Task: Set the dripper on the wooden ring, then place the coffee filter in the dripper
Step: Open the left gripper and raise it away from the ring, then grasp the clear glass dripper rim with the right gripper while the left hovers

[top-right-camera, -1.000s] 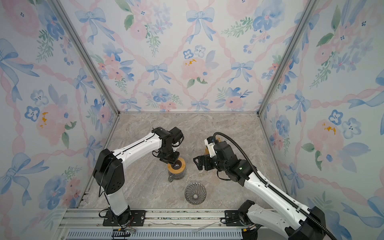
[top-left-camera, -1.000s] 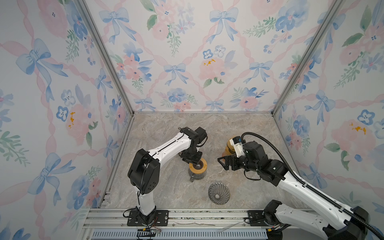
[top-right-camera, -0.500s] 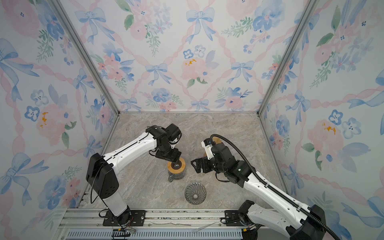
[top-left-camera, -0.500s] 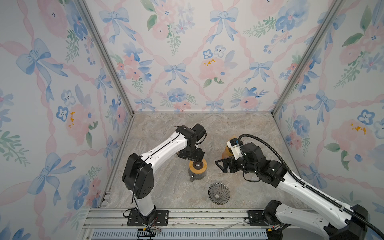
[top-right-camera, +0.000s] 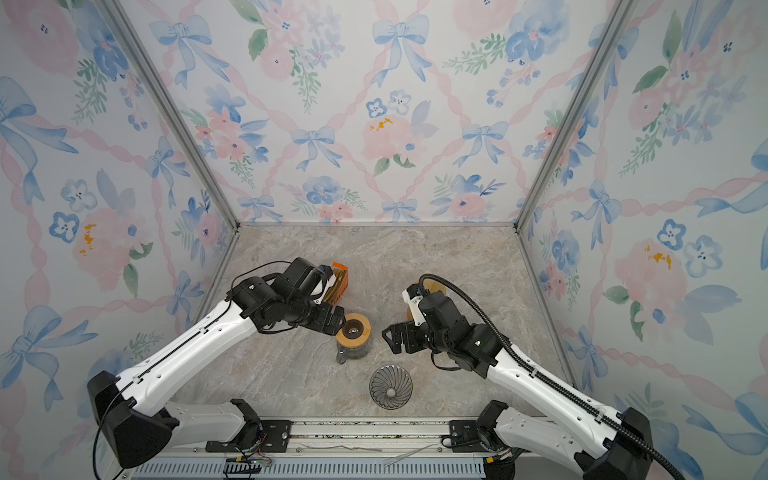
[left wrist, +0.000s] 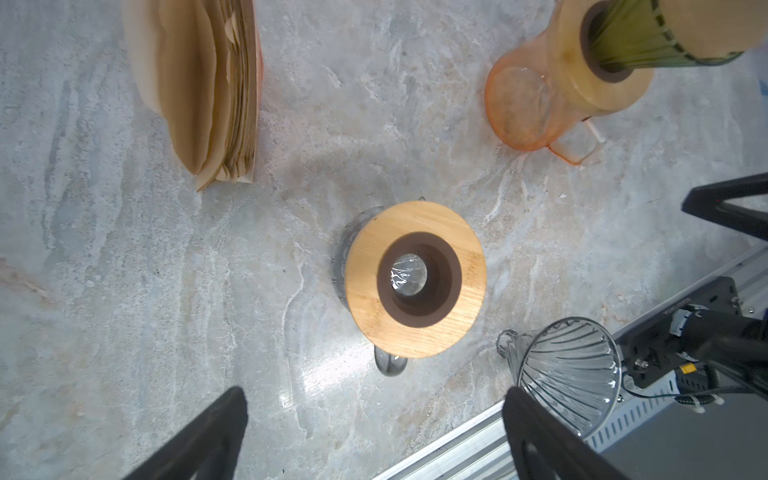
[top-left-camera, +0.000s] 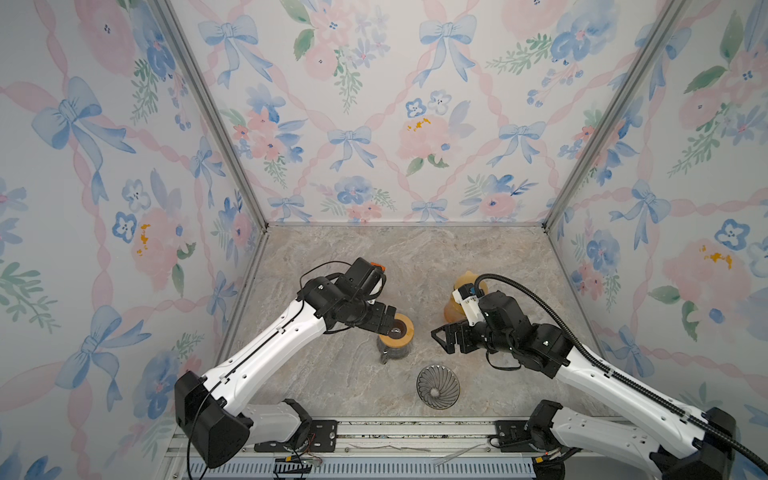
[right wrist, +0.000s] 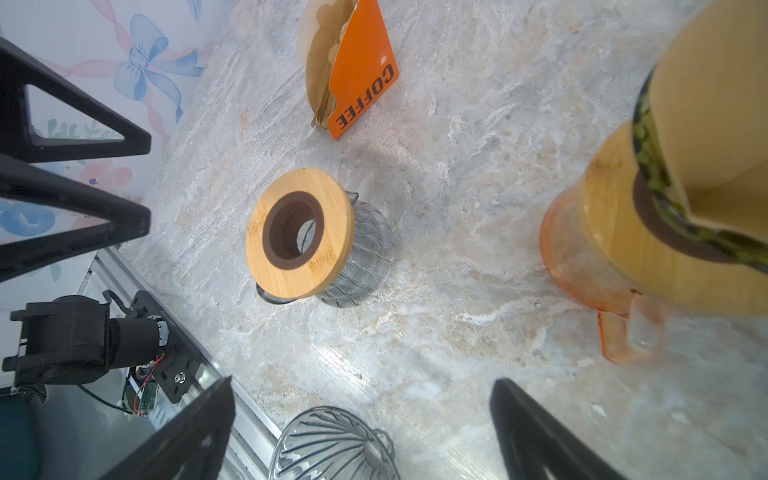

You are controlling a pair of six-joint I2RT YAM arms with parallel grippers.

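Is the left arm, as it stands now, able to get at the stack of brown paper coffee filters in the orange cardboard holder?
Probably yes. The left pincer is open and empty, and the stack of brown paper coffee filters stands near it on the marble tabletop, with only bare surface between them.

high stereo pair, close wrist views

The left arm (top-left-camera: 270, 345) reaches forward toward the middle, and its wrist is bent downward. The left gripper (top-left-camera: 384, 321) points down with the jaws wide apart and holds nothing. The right arm (top-left-camera: 615, 382) stretches inward from the right side. The right gripper (top-left-camera: 442, 340) is also spread wide and empty. The two grippers are near each other but do not touch.
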